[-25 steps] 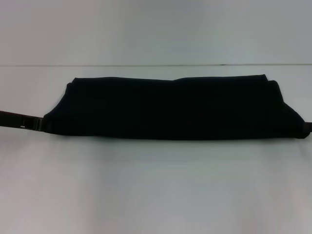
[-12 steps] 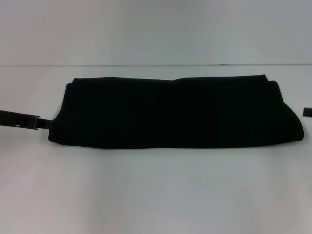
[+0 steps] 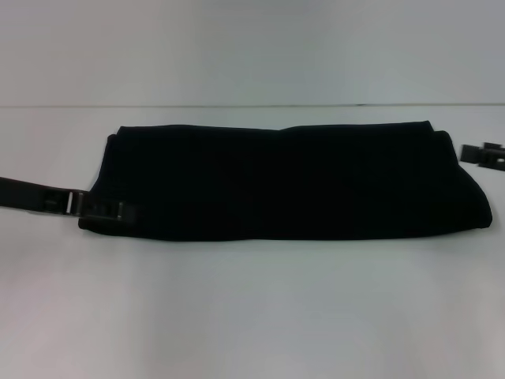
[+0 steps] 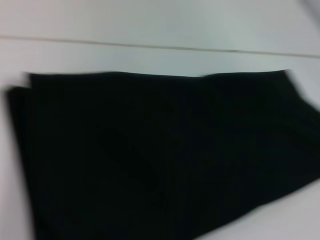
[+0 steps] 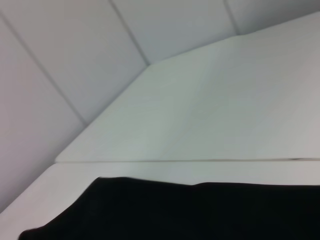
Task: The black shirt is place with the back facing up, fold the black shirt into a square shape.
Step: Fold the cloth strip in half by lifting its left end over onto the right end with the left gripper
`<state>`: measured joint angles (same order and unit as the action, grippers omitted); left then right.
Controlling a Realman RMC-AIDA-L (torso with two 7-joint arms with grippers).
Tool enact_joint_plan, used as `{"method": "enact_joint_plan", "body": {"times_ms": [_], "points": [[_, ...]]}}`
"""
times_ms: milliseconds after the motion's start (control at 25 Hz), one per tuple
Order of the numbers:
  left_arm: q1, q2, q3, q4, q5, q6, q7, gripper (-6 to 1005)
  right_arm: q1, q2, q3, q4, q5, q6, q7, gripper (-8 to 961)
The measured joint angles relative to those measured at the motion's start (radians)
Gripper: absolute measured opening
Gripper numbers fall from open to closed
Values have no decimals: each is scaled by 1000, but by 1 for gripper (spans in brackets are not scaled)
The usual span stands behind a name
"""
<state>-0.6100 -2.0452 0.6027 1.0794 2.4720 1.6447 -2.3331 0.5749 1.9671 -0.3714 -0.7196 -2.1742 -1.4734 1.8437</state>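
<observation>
Left gripper (image 3: 106, 209) overlaps folded black shirt (image 3: 284, 181) edge, grip unclear; right gripper (image 3: 483, 155) beside it.

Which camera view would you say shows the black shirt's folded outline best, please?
The head view: the whole black shirt lies as a wide folded band on the table, every edge visible. The left wrist view shows most of it, blurred and cropped; the right wrist view catches only one edge.

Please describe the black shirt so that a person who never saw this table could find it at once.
On the white table, look across the middle: the black shirt lies there folded into a long, flat band running from left to right. It is the only cloth there; the left end effector at its left end and the right end effector beside its right end are small, hard black parts.
</observation>
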Motion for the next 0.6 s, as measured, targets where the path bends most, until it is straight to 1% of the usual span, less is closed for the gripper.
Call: {"method": "enact_joint_plan", "body": {"times_ms": [40,120,200,320,440,600], "points": [[-3,3,-15,-8,-17,33,-12,692,8,2,-2,13,0,1,-18,624],[-5,5,-28,-16,-26,58,-23,746,23,2,-7,40,-2,12,-52,671],[-6,15,-37,-63,-34,74,-72,799,36,3,-19,58,-3,45,-77,718],[-9,31,-49,-149,-36,62,-123,799,57,8,-53,74,-3,108,-88,789],[-13,36,-75,-197,-37,44,-161,799,73,11,-85,77,-4,141,-89,818],[-14,38,-100,-239,-37,-9,-225,798,101,10,-117,77,-4,158,-89,846]]}}
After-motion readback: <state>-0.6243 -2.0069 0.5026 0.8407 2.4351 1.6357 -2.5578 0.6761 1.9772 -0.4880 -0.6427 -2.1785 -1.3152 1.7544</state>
